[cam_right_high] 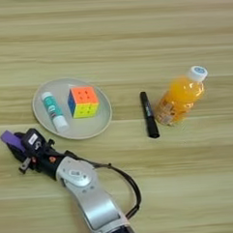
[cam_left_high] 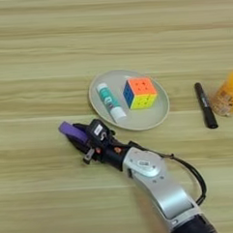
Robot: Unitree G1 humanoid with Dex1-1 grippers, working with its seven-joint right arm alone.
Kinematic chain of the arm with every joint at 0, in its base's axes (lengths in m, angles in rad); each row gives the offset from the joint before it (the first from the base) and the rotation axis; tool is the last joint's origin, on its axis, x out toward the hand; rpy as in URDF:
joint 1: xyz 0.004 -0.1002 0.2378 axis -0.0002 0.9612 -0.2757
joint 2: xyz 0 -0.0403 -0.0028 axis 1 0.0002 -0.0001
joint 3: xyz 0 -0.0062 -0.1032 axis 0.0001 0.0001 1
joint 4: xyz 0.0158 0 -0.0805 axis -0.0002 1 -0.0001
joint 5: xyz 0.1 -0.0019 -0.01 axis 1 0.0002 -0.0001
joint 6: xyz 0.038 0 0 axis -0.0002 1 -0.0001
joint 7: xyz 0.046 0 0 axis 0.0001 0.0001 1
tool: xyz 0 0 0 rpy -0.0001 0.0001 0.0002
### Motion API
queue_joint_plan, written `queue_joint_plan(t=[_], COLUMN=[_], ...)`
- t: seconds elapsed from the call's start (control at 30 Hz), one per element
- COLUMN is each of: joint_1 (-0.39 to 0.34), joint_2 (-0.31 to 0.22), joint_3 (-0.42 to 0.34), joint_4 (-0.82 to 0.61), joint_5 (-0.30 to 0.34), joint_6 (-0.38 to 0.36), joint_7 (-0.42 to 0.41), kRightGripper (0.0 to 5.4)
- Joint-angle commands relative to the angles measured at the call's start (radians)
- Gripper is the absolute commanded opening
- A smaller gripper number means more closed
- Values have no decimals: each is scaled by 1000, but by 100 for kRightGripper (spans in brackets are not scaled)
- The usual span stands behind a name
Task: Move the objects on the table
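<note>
**Robot gripper holds purple block beside a loaded plate**

The black two-fingered right gripper (cam_left_high: 78, 139) is clamped on a small flat purple rectangular block (cam_left_high: 72, 131), just left of a round pale grey plate (cam_left_high: 128, 99). On that plate lie a multicoloured puzzle cube (cam_left_high: 140, 92) and a white-and-teal glue stick (cam_left_high: 110, 102), probably gathered there. The light wood-grain table (cam_left_high: 37, 45) offers open room to the left and beyond the plate; a black marker (cam_right_high: 148, 114) and an orange juice bottle (cam_right_high: 181, 96) crowd its right.

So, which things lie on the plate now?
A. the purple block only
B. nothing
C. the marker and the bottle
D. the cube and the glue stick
D: the cube and the glue stick both rest inside the rim of the plate.
</note>
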Motion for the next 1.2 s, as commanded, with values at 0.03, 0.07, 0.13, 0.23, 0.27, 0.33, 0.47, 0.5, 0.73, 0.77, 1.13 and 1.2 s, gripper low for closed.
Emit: queue_joint_plan(t=[0.03,0.07,0.13,0.23,0.27,0.33,0.47,0.5,0.73,0.77,1.13,1.2], joint_1=[-70,-76,-83,-92,-94,-97,-94,-92,-71,-70,-110,-136], joint_2=[6,8,11,14,15,17,20,20,9,8,-17,-31], joint_3=[-22,-25,-29,-34,-34,-35,-38,-39,-64,-70,-228,-280], joint_4=[33,47,64,87,93,100,88,73,-68,-86,-168,-135], joint_5=[-7,-6,-5,-5,-7,-9,-9,-8,14,18,85,86], joint_6=[-34,-38,-44,-55,-57,-61,-73,-77,-74,-74,-74,-87], joint_7=[-29,-30,-33,-34,-35,-35,-37,-36,-31,-32,-85,-113], kRightGripper=[141,141,141,141,141,141,218,236,320,332,458,484])
